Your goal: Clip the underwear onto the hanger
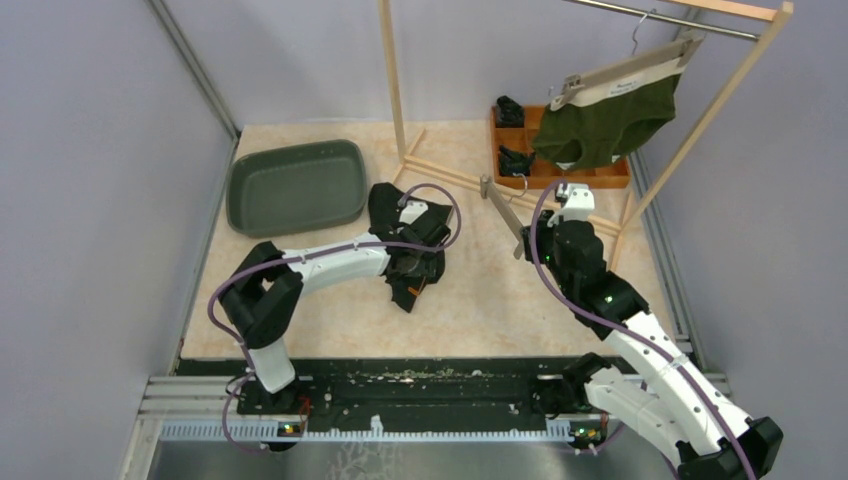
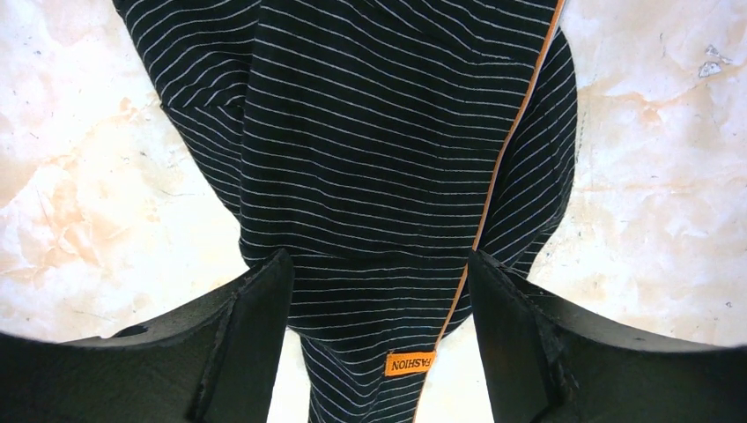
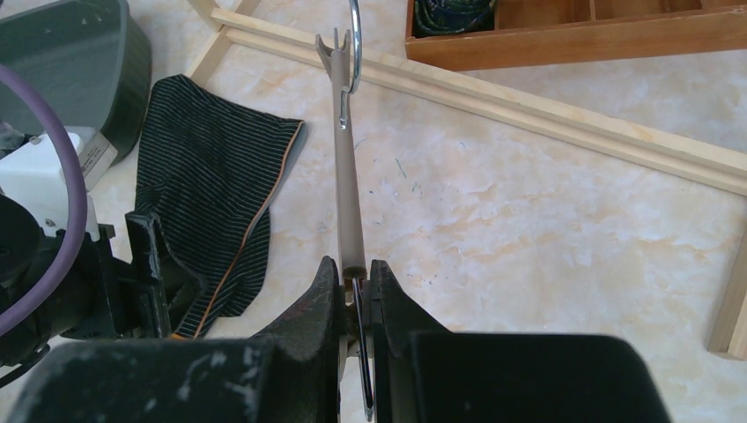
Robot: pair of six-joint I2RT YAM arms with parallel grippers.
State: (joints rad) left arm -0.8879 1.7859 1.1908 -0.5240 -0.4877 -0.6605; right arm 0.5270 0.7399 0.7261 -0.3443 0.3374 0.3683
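The black striped underwear [image 1: 385, 205] with orange trim lies crumpled on the table at mid-left. My left gripper [image 1: 412, 262] is right over it. In the left wrist view the gripper [image 2: 379, 300] is open, its fingers [image 2: 251, 335] standing on either side of the cloth [image 2: 379, 132] near its orange label. My right gripper [image 1: 530, 236] is shut on one end of a beige clip hanger [image 1: 500, 212], which points away to the back left. In the right wrist view the gripper [image 3: 355, 269] pinches the hanger bar [image 3: 346, 176], with the underwear [image 3: 211, 194] to its left.
A grey bin [image 1: 295, 185] sits at the back left. A wooden rack [image 1: 395, 80] stands at the back, with green underwear [image 1: 610, 120] hanging from a hanger on its rail. A wooden tray [image 1: 585, 178] with dark items lies under it. The rack's floor bar [image 3: 546, 115] crosses ahead of the right gripper.
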